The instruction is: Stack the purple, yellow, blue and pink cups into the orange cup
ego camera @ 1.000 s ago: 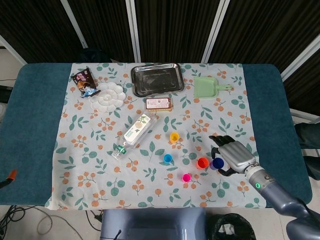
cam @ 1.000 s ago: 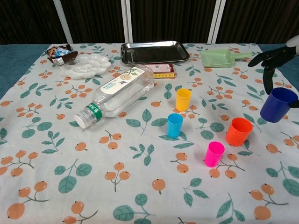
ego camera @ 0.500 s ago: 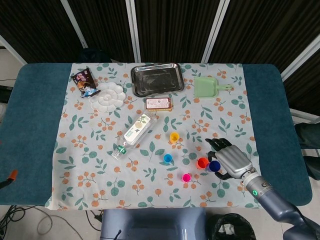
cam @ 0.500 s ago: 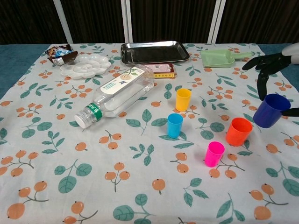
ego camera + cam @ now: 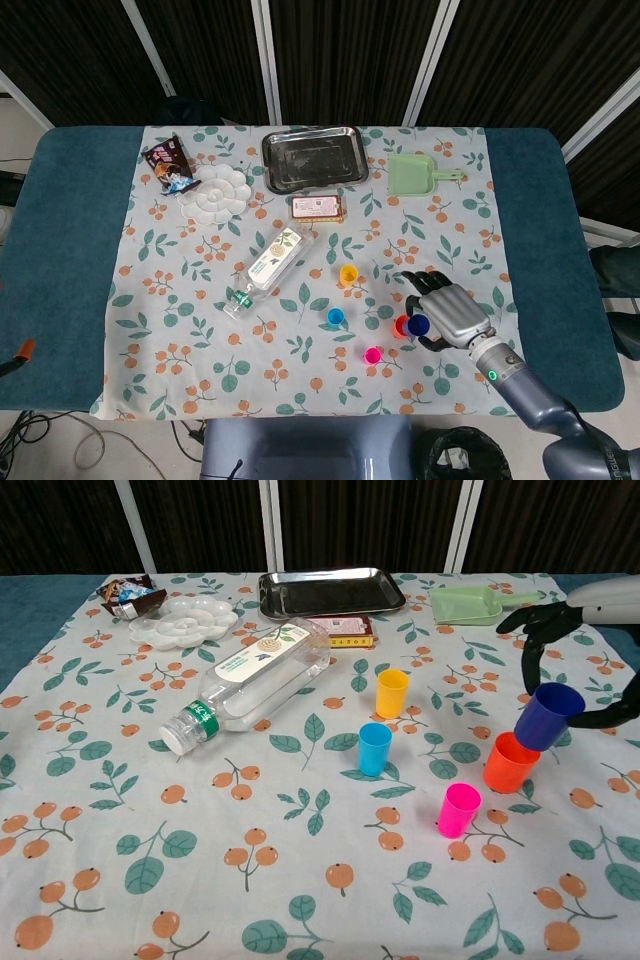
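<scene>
Five small plastic cups: one purple cup (image 5: 548,716), one orange cup (image 5: 509,763), one pink cup (image 5: 458,810), one blue cup (image 5: 374,748), one yellow cup (image 5: 391,693). One clear plastic bottle (image 5: 250,685) lying on its side. One metal tray (image 5: 331,590). One white paint palette (image 5: 184,621). One green dustpan (image 5: 470,604). One snack packet (image 5: 126,593). One flat pink box (image 5: 343,631). One robot hand (image 5: 447,314) in view

The right robot hand (image 5: 447,318) reaches in from the lower right corner of the head view on a grey forearm with a green light at the wrist. Its dark fingers (image 5: 535,630) are spread and curved, pinching the purple cup (image 5: 547,716), which is tilted and held off the desk. The left arm and its robot hand appear in neither view.
</scene>
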